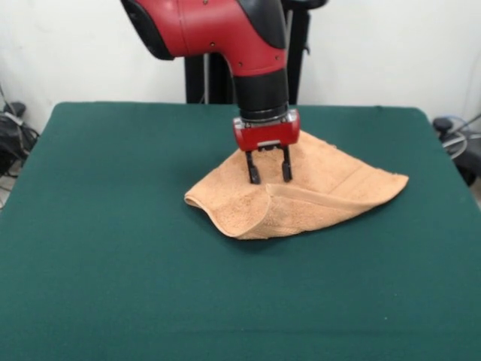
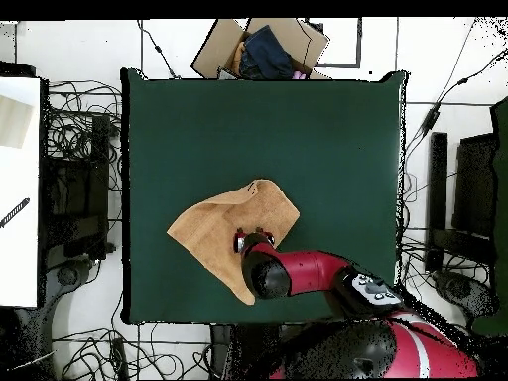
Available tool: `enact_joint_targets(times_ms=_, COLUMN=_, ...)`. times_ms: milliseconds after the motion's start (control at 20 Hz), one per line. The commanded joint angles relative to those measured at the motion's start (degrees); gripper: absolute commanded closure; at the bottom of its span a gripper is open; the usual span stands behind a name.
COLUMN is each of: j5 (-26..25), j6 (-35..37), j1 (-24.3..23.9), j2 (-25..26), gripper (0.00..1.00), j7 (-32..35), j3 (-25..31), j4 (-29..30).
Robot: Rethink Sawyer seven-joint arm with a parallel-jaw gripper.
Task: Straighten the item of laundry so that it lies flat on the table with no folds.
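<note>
Still folded: towel (image 1: pixel 301 197) lay mid-worktop (image 1: pixel 113 263), long axis diagonal to the worktop edges; pincer (image 1: pixel 267 179) stood open, tips on the cloth, gripping nothing.

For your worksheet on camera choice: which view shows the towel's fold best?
The front view: the towel shows a raised folded flap along its near edge below the gripper. Overhead, the towel shows its outline, but the arm hides part.

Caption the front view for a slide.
Sawyer's open gripper stands on a folded peach-orange towel lying on the green table.
</note>
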Motion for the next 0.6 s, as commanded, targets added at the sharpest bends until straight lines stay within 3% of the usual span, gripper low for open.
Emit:
enact_joint_targets(times_ms=50, j5=-2.54, j6=-4.49, j1=-0.48, j2=10.90, gripper=0.00, j7=5.63, j3=6.89, j4=-9.41)
enact_joint_targets(times_ms=600, j5=-3.68, j6=-2.04, j1=-3.41, j2=10.72, gripper=0.00, j7=5.49, j3=11.63, j4=-9.95)
